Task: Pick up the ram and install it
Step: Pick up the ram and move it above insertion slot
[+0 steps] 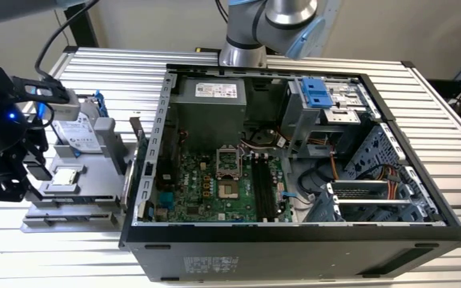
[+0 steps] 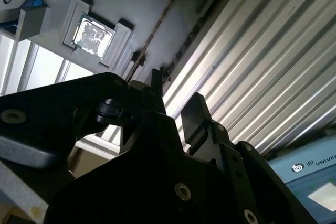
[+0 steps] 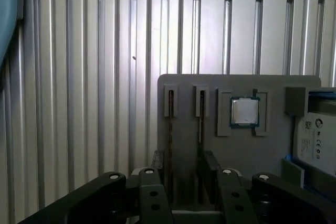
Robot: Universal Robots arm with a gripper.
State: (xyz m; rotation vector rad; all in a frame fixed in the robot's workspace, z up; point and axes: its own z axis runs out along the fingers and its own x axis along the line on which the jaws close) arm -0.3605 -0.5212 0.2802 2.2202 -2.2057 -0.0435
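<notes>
Two ram sticks stand on edge in slots of a grey fixture [image 3: 262, 150]; in the first wrist view they are thin dark lines, one [image 3: 170, 129] beside the other [image 3: 201, 124]. One ram stick [image 2: 157, 24] appears as a thin edge in the second wrist view. My gripper [image 3: 185, 174] hangs over the near end of the sticks, open, with nothing between its black fingers [image 3: 157, 179]. The gripper [image 2: 175, 98] also stands open in the second wrist view. Seen from the exterior view, the gripper [image 1: 6, 183] is at the left, at the end of the fixture [image 1: 86, 198].
The fixture also carries a square silver processor chip [image 3: 245, 112] and a hard drive [image 3: 317, 140]. An open computer case [image 1: 295, 231] lies in the middle of the ribbed metal table [image 1: 118, 66], its motherboard memory slots [image 1: 263, 189] exposed. The arm's base [image 1: 242, 54] stands behind the case.
</notes>
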